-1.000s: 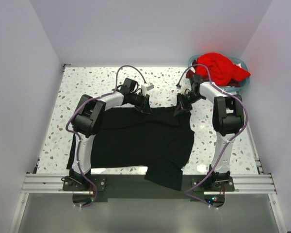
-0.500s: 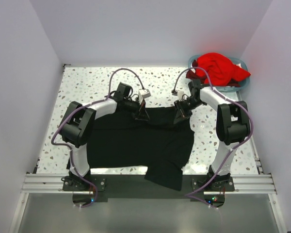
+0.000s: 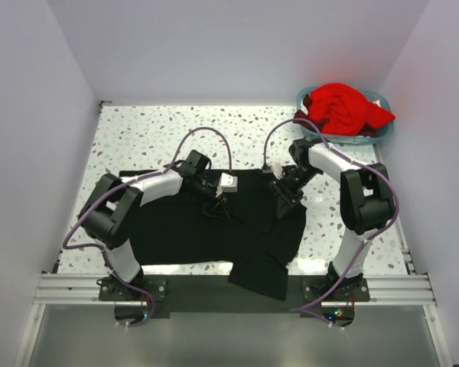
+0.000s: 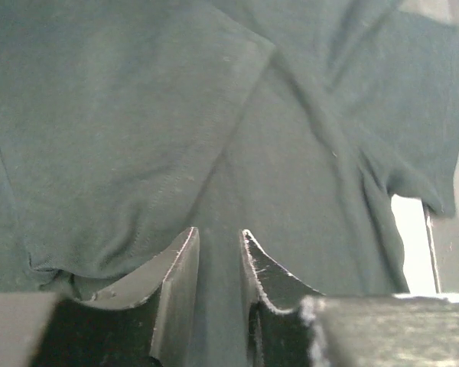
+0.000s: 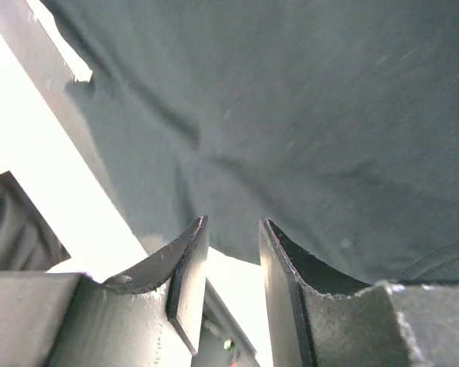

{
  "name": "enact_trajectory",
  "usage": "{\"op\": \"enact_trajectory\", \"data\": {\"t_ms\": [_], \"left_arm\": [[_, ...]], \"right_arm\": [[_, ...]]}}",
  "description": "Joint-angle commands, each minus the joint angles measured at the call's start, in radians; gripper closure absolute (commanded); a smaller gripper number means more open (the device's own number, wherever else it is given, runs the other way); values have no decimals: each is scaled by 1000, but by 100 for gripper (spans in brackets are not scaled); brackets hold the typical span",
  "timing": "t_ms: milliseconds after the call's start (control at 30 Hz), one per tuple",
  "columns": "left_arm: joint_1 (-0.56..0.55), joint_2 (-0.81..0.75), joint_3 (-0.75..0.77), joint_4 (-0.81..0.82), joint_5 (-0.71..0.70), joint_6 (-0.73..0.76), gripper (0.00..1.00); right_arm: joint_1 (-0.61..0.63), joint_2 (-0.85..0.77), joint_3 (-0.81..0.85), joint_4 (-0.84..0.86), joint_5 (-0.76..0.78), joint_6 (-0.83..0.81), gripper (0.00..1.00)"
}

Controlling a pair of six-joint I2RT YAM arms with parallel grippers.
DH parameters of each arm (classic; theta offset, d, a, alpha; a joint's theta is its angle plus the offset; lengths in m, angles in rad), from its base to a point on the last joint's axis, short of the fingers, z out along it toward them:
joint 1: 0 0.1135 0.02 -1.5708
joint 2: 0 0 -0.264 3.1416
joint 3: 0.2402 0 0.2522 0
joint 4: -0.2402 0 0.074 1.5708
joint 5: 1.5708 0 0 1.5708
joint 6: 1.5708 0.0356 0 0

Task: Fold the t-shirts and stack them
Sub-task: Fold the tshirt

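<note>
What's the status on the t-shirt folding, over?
Left hand, right hand: slightly open, empty, low over black t-shirt. It lies on table, partly folded. Red t-shirt heaped in blue basket. Nothing blocking.

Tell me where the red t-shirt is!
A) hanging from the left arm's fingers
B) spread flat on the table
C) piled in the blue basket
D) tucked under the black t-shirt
C: the red t-shirt sits bunched up in the light blue basket at the far right corner, well apart from the black t-shirt spread on the table.
</note>
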Motion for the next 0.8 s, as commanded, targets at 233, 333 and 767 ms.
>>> {"op": "enact_trajectory", "data": {"t_ms": [233, 333, 767], "left_arm": [[148, -152, 23, -84, 51, 94, 59], [287, -152, 63, -56, 26, -81, 58], [713, -52, 170, -242, -391, -256, 65]], "right_arm": [[-56, -52, 197, 157, 149, 195, 62], [-53, -21, 243, 260, 257, 271, 61], [-13, 224, 346, 291, 598, 237, 63]]}}
